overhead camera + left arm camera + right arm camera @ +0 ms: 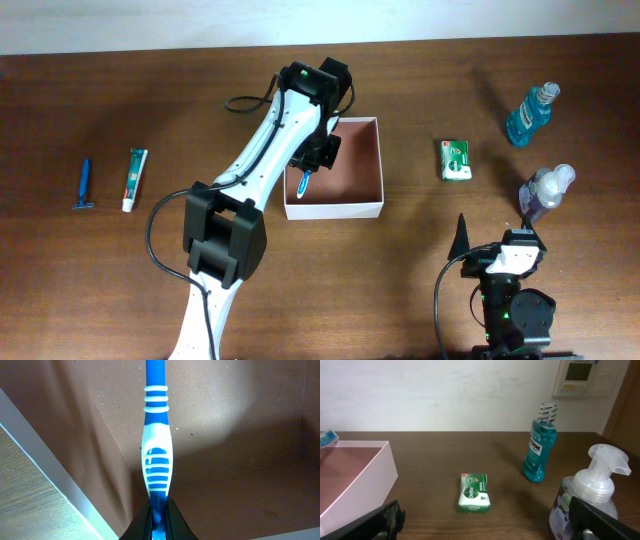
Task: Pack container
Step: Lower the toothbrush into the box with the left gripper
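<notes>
The container (360, 206) is a square white box with a reddish-brown floor at the table's middle; its floor also shows in the left wrist view (240, 435) and its wall in the right wrist view (375, 472). My left gripper (306, 170) is shut on a blue and white toothbrush (157, 460), holding it over the container's left side, close to the left wall. The toothbrush end shows blue in the overhead view (302, 185). My right gripper (485, 525) is open and empty near the table's front right (510, 262).
A green soap packet (457, 159) lies right of the container. A blue mouthwash bottle (530, 113) and a purple pump bottle (546, 192) stand at the right. A blue razor (84, 184) and a toothpaste tube (134, 179) lie at the left.
</notes>
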Robot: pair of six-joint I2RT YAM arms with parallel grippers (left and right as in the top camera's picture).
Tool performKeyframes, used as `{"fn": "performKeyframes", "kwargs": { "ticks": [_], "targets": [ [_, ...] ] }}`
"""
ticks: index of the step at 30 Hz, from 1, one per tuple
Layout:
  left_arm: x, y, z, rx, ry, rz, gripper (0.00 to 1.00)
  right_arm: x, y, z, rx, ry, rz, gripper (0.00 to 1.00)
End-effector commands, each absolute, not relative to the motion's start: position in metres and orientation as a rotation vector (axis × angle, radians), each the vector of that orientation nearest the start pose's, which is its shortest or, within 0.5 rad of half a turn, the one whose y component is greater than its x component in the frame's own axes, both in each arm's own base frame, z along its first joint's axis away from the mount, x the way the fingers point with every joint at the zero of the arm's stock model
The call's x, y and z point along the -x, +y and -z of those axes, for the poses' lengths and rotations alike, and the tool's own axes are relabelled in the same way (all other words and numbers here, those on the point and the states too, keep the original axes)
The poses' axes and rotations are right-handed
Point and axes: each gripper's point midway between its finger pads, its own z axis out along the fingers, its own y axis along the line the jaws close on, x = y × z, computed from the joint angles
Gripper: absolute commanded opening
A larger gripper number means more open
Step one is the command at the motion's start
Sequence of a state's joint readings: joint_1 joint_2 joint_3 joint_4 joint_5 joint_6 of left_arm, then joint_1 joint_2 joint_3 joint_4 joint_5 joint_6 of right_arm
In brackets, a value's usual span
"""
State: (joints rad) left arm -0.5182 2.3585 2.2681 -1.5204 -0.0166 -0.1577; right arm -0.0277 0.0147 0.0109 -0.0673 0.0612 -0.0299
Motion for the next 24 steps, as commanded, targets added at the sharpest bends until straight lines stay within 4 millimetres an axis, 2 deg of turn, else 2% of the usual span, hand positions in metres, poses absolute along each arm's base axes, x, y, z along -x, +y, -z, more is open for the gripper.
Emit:
{"fn": "performKeyframes", "kwargs": {
  "ticks": [1, 24],
  "targets": [
    [-0.3892, -0.2182, -0.0893, -0.570, 3.122, -0.070, 0.01, -0.2457, -0.0156, -0.1561, -0.040, 1.648, 0.089, 0.98],
    [-0.3921, -0.2230, -0.0891, -0.554, 3.112, -0.036, 0.02, -0.2457, -0.0156, -0.1561, -0.040, 1.648, 0.089, 0.98]
  ]
}}
